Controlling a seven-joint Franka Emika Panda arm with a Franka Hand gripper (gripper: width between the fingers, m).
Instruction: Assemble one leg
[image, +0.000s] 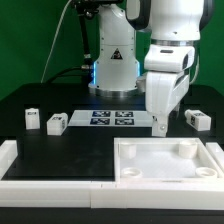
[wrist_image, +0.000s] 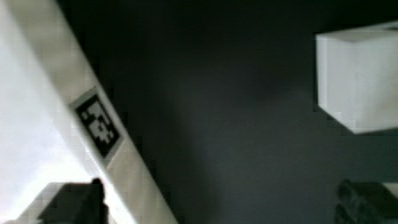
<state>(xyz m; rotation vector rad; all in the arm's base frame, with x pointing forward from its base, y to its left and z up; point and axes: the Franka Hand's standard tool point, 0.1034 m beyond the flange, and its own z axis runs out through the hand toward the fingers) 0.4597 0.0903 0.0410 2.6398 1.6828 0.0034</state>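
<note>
Several small white legs with black-and-white markers lie on the black table: two at the exterior view's left (image: 32, 119) (image: 56, 123) and one at the right (image: 197, 118). My gripper (image: 160, 127) hangs low over the table between the marker board's right end and the right leg, just behind the large white panel (image: 170, 160). In the wrist view the gripper (wrist_image: 222, 212) is open and empty, with dark table and a white edge between its fingertips (wrist_image: 71, 205). A white block (wrist_image: 365, 80), with no marker showing, lies off to one side of it.
The marker board (image: 110, 119) lies at the table's middle and runs slantwise through the wrist view (wrist_image: 89, 120), close to one finger. A white raised border (image: 20, 165) runs along the front left. The robot base (image: 112, 65) stands behind.
</note>
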